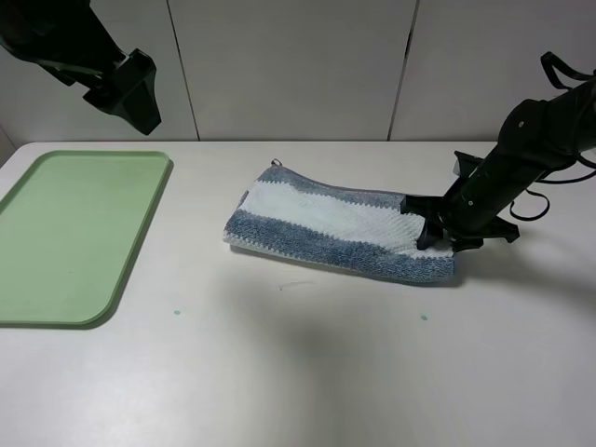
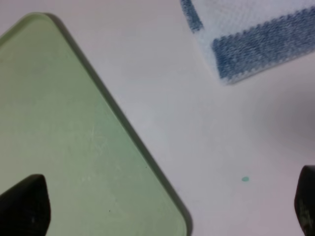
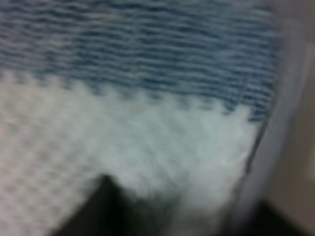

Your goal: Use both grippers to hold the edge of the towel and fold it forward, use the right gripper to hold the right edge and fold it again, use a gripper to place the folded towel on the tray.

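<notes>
The folded towel (image 1: 326,223) lay mid-desk, nearer the back edge, its right end under the right gripper (image 1: 430,228), whose fingers touched the cloth there. The right wrist view was blurred, with white and blue weave between two dark finger shapes, so I could not tell whether that gripper was clenched. The left gripper (image 1: 130,93) hung released, fingers wide apart, above the back left corner. The green tray (image 1: 74,233) by the left edge showed only bare surface.

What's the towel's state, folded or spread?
Folded: the towel shows stacked layers at its left end; lies on the table, off the tray.
</notes>
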